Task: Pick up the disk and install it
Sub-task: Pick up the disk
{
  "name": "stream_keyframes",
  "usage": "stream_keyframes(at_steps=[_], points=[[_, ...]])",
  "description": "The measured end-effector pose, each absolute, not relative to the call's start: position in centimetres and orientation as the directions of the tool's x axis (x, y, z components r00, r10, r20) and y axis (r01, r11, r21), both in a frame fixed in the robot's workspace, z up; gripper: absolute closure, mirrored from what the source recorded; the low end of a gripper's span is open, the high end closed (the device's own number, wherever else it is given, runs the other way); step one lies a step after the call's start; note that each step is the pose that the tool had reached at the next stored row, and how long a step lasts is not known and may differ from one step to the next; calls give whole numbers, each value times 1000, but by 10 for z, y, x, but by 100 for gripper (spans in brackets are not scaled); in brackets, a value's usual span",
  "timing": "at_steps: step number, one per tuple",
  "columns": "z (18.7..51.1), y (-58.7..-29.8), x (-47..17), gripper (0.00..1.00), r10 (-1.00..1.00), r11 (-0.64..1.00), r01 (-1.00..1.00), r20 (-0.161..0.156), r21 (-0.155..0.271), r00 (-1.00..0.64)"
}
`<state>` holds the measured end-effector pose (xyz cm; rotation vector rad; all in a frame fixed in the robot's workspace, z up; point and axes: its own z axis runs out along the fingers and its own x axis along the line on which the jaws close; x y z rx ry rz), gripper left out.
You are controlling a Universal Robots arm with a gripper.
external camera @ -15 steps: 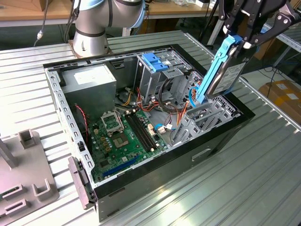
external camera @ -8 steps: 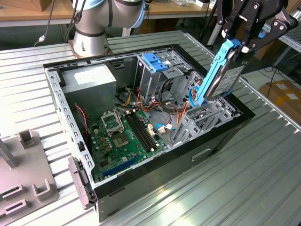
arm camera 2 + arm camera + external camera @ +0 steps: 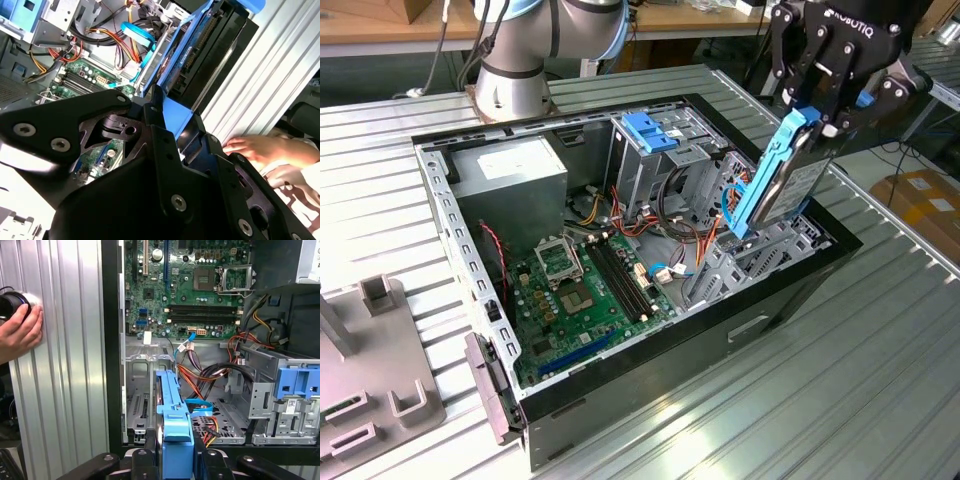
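A wooden bench (image 3: 370, 28) runs behind the ribbed metal table (image 3: 880, 380).

Blue-edged disk (image 3: 785, 185) stands steeply tilted, lower end in the case (image 3: 820, 275).

We see the disk (image 3: 792, 185) blue-edged and dark, the pincer (image 3: 826, 118) black, the board (image 3: 582, 292) green, the counter (image 3: 820, 400) ribbed silver.
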<state>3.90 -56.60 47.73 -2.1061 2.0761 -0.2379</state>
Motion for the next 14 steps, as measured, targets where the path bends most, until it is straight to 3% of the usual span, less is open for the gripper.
stream_keyframes(at_steps=[14], points=[[473, -567, 38, 63, -1000, 6, -968, -10, -249, -4]])
